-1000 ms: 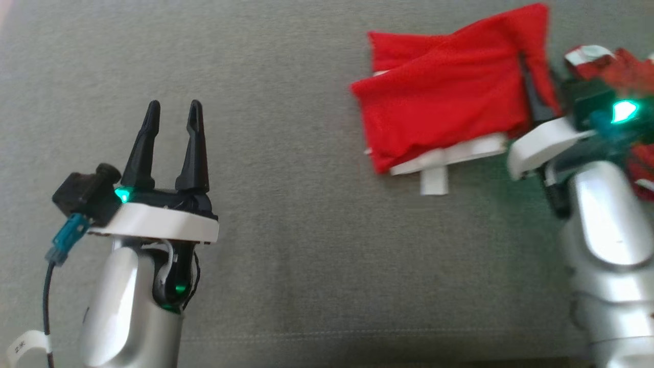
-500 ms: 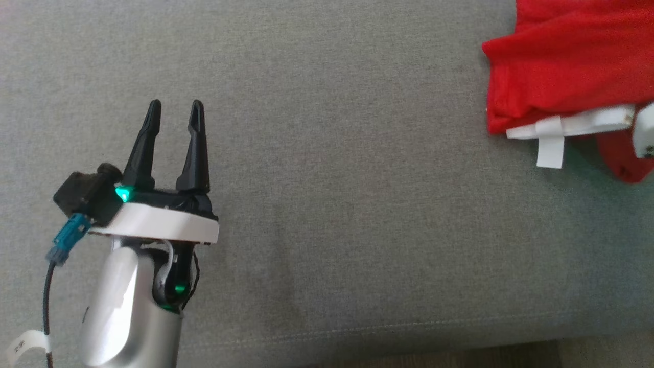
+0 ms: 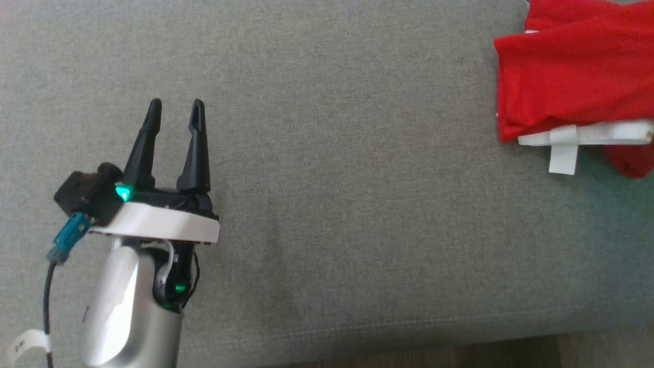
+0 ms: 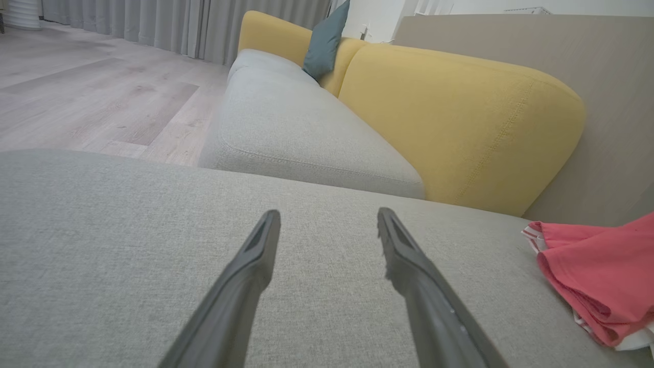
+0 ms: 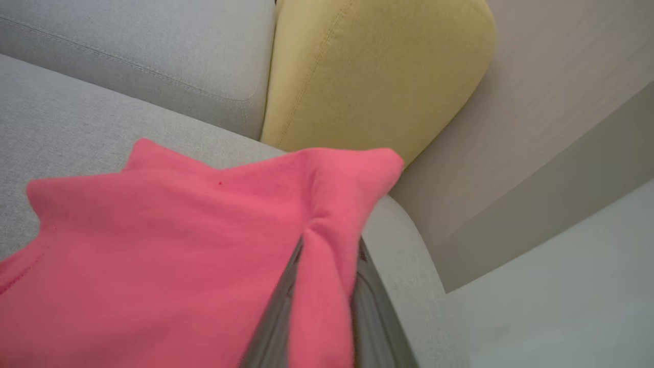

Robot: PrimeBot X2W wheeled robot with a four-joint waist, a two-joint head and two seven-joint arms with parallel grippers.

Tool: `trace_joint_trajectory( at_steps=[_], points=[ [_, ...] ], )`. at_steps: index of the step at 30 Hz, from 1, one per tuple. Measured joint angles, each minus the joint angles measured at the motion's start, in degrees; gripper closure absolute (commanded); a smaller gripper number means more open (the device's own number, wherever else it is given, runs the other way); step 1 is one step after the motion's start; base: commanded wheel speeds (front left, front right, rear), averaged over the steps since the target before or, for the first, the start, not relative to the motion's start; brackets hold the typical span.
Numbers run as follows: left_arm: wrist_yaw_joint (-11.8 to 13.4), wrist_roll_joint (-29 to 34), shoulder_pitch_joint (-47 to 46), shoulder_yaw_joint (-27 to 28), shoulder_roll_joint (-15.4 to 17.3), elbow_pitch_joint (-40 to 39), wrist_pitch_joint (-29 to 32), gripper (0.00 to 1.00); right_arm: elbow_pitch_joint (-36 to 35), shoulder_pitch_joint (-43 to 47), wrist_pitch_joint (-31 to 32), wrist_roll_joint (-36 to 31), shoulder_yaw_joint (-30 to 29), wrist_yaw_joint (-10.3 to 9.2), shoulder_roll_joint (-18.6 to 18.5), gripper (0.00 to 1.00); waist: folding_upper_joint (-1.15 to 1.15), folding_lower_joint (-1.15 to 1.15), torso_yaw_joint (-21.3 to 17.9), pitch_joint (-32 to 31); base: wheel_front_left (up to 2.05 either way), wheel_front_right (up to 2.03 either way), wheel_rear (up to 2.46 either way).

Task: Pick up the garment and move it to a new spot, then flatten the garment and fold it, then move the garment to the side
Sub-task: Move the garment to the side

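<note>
The garment [image 3: 572, 82] is a folded red cloth with a white band and tab along its near edge, lying at the far right of the grey sofa seat and cut off by the head view's edge. In the right wrist view my right gripper [image 5: 331, 250] is shut on a bunched fold of the garment [image 5: 168, 245], and the cloth hides its fingertips. My left gripper [image 3: 176, 106] stands open and empty over bare seat at the lower left, well apart from the cloth. The left wrist view has the left gripper [image 4: 328, 213] with the garment [image 4: 603, 276] off to its right.
The grey seat cushion [image 3: 357, 204] ends at a front seam, with wooden floor [image 3: 460, 355] just below it. A yellow backrest [image 4: 460, 117], a second grey cushion [image 4: 286, 122] and a teal pillow [image 4: 322, 41] lie beyond. A beige panel [image 5: 536, 102] stands beside the garment's end.
The garment has gone far to the right in the head view, and the right arm holding it has left the picture. The view itself shifted a little. My left gripper has stayed still and open.
</note>
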Motion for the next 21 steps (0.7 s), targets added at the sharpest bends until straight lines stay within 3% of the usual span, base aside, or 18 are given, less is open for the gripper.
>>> trace_joint_trajectory(
  at_steps=[1,2,3,15,21],
  points=[
    [0.00,0.00,-0.05,-0.01,0.00,0.01,0.00,0.00,-0.05,0.27,0.01,0.30,-0.38,0.00,0.34,1.00,0.00,0.00,0.05,0.15,0.00,0.00,0.00],
    [0.00,0.01,-0.09,-0.02,0.00,0.01,0.00,0.00,-0.26,0.39,0.02,0.81,-0.80,0.00,0.94,0.37,0.00,0.00,0.12,0.28,0.00,0.00,0.00],
    [0.00,0.01,-0.13,-0.02,0.00,0.01,0.00,0.00,-0.57,0.36,0.09,1.08,-1.03,0.00,1.53,0.00,0.00,0.00,0.19,0.39,0.00,0.00,0.00],
    [0.00,0.40,-1.01,-0.20,0.00,0.76,0.00,0.00,-5.42,0.05,-0.19,-2.33,-0.22,0.00,3.88,0.00,0.00,0.00,1.50,-1.96,0.00,0.00,0.00],
    [0.00,-0.43,-0.68,-0.11,-0.01,1.35,0.00,0.00,-5.79,-1.38,-2.19,-1.20,3.76,0.00,7.82,0.00,0.00,0.00,2.64,-5.28,0.00,0.00,0.00]
  ],
)
